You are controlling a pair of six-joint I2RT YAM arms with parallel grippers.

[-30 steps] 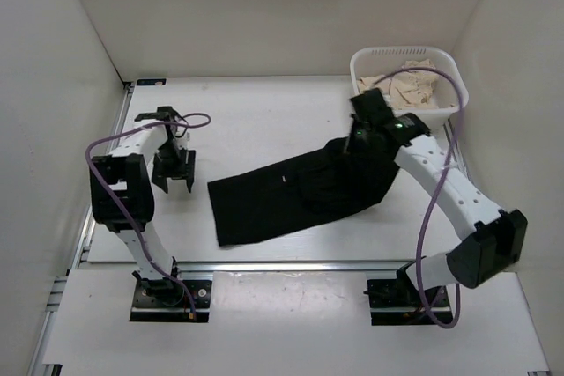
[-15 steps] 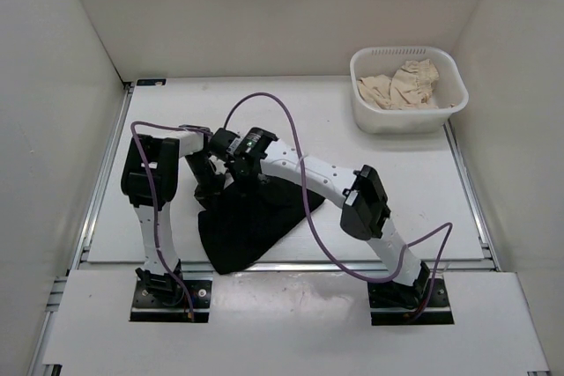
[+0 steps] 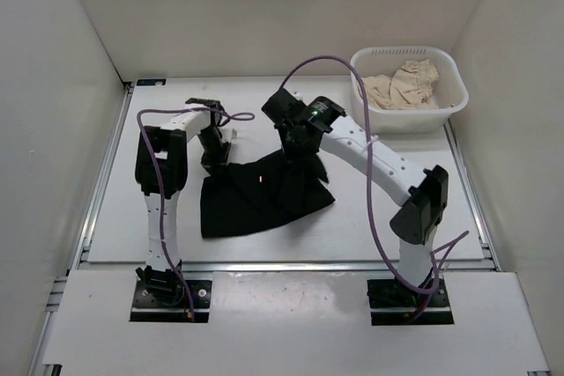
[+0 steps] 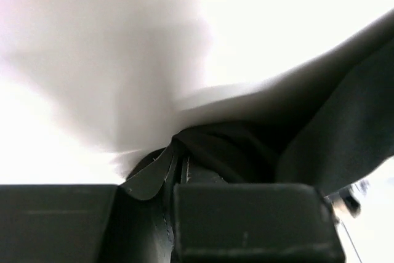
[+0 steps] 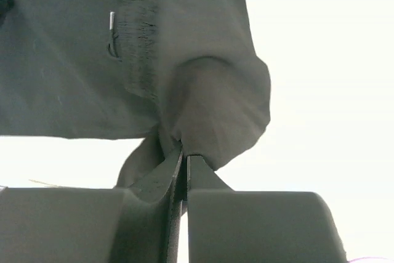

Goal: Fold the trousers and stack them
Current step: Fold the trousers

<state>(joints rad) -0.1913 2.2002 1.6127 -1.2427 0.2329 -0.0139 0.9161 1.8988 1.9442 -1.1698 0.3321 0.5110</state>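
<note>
The black trousers (image 3: 256, 195) lie bunched and folded over on the table's middle left. My left gripper (image 3: 214, 161) is shut on their upper left corner; in the left wrist view black cloth (image 4: 228, 149) is pinched between the closed fingers (image 4: 178, 164). My right gripper (image 3: 293, 149) is shut on the upper right edge of the trousers; the right wrist view has a fold of the fabric (image 5: 203, 103), ribbed waistband showing, clamped at the fingertips (image 5: 184, 155). The cloth hangs a little from the right grip.
A white basket (image 3: 381, 118) at the back right holds a beige cloth garment (image 3: 401, 85). White walls enclose the table on three sides. Purple cables loop over both arms. A metal rail runs along the near edge.
The right gripper has carried its end of the trousers leftward, then back toward the middle, folding them over. The left gripper moved onto the trousers' left corner and shut on it.
</note>
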